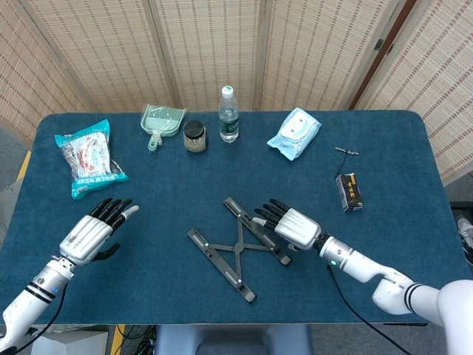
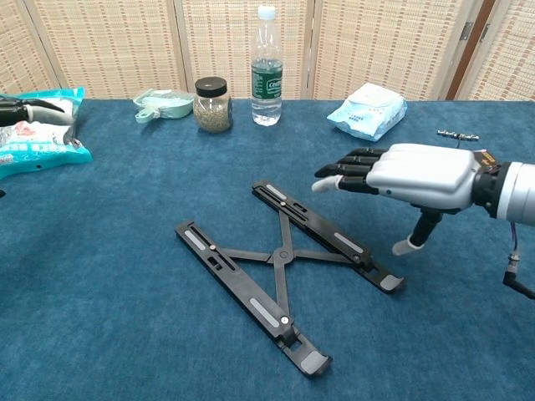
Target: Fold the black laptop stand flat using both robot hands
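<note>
The laptop stand (image 1: 237,251) lies low on the blue tabletop (image 1: 177,192) in front of me, its two black rails splayed apart and joined by the crossed links at the middle, so it is not yet closed up into one flat bar. My right hand (image 2: 410,177) hovers above the rail on my right side, palm down, fingers stretched to the left, thumb hanging below, holding nothing; I judge it is placed there to come down on that rail and push it toward the other. In the chest view it looks clear of the stand. My left hand (image 1: 92,231) waits well apart on the left, also empty with fingers spread, because the near-left rail will need bracing. The bottle (image 1: 229,115), jar (image 1: 194,137) and snack bag (image 1: 87,157) sit far back, out of the way.
</note>
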Available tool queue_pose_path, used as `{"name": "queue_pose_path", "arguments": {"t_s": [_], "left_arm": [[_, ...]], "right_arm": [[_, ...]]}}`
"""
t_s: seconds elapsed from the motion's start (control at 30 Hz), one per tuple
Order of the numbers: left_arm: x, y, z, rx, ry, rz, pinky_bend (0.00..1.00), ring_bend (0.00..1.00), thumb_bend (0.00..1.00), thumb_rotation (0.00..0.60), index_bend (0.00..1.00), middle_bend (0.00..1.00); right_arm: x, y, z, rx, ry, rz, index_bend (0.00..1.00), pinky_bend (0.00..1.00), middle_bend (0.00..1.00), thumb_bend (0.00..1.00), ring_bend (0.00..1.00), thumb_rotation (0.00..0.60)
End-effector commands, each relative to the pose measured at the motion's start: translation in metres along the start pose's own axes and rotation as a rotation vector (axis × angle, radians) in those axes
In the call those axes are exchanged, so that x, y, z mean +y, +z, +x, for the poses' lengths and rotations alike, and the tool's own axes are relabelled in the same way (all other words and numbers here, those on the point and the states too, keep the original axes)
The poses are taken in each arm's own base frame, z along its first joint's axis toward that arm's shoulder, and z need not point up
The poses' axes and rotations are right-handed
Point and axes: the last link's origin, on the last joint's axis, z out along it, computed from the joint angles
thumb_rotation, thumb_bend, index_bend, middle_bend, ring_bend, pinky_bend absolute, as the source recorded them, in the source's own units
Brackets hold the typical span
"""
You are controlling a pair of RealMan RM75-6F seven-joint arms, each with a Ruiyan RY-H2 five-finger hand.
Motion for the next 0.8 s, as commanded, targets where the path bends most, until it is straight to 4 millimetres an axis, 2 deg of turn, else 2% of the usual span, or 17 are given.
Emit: {"name": "queue_pose_path", "arguments": {"t_s": [0.03, 0.33, 0.8], "left_arm": [[-0.001, 0.000, -0.001, 0.000, -0.004, 0.001, 0.00, 0.00, 0.33, 0.600, 0.04, 0.00], [-0.004, 0.004, -0.005, -0.011, -0.008, 0.002, 0.00, 0.00, 0.33, 0.600, 0.04, 0.00], [-0.012, 0.015, -0.009, -0.031, -0.029, 0.032, 0.00, 0.00, 0.33, 0.600, 0.04, 0.00]], "right_arm": [[-0.005, 0.007, -0.002, 0.020, -0.011, 0.007, 0.00, 0.00, 0.00, 0.00, 0.00, 0.600], [-0.020, 0.020, -0.010, 0.051, -0.003, 0.018, 0.00, 0.00, 0.00, 0.00, 0.00, 0.600], [-0.050, 0.044, -0.009, 0.115, 0.076, 0.022, 0.00, 0.00, 0.00, 0.00, 0.00, 0.600]]}}
